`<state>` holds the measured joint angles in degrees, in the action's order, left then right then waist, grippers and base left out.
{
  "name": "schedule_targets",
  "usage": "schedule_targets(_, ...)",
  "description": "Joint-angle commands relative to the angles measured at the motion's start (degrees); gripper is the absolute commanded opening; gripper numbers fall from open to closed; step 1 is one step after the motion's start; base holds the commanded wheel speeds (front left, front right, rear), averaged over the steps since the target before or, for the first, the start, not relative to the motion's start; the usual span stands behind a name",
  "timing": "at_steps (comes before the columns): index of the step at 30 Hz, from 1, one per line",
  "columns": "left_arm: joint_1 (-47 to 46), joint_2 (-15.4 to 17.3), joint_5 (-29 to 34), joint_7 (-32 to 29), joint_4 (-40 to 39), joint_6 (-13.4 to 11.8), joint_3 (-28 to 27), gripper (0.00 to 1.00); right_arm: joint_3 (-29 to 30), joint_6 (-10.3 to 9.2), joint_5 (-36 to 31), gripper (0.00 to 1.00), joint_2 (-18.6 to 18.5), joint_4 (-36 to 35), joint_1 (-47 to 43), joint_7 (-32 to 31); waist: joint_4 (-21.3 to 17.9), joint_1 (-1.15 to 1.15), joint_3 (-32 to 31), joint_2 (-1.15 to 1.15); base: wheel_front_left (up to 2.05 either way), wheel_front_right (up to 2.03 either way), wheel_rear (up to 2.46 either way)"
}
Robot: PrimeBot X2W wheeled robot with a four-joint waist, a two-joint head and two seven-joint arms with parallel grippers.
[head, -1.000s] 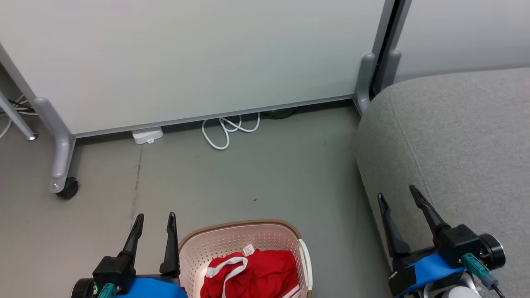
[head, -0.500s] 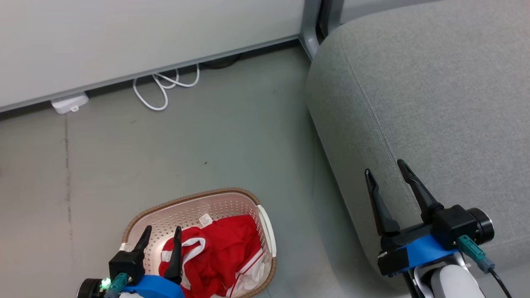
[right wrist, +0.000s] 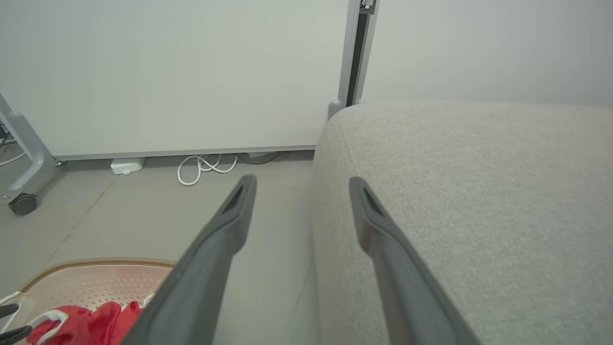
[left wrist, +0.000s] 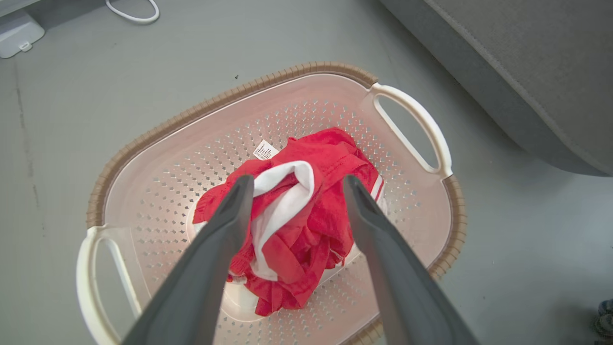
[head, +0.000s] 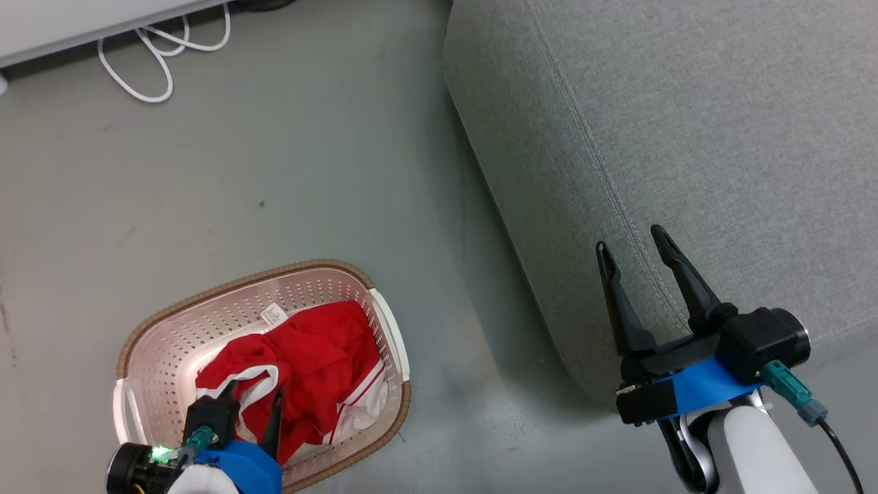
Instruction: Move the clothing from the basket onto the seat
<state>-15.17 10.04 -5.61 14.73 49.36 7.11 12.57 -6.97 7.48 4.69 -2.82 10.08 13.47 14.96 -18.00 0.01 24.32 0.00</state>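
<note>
Looking along my left claw (left wrist: 297,184), its fingers spread wide and empty, I judge the risk is pinching only a loose fold, letting the red clothing (left wrist: 330,215) slip free. The clothing lies heaped in the basket (left wrist: 220,99) on the floor, framed between the fingertips. My right claw (head: 630,239), also spread and empty, hangs beside the grey seat (head: 686,137).

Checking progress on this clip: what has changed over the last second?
The head camera tipped down. The left claw moved from beside the basket to over the clothing, open, gripping nothing. Clothing still lies in the basket; the right claw stays open by the seat.
</note>
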Motion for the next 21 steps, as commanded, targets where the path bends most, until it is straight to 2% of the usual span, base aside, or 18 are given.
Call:
schedule_targets(1, -1.9, 0.5, 0.2, -0.3, 1.0, 0.3, 0.4, 1.00, -0.1, 0.03, 0.2, 1.00, -0.1, -0.3, 0.9, 0.3, -1.1, -0.01, 2.1, 0.00, 0.00, 0.00, 0.00)
schedule_targets(16, -10.3, 3.1, -1.3, -1.6, 10.8, 0.4, 3.0, 1.00, -1.1, 0.03, 2.6, 1.00, -0.1, -2.3, 3.2, 0.3, -3.5, -0.01, 9.7, 0.00, 0.00, 0.00, 0.00)
schedule_targets(21, -12.3, 3.4, -1.7, -2.0, 13.6, -2.1, 2.4, 1.00, -1.8, 0.03, 3.3, 1.00, -0.1, -2.4, 3.7, 0.3, -4.4, -0.01, 11.3, 0.00, 0.00, 0.00, 0.00)
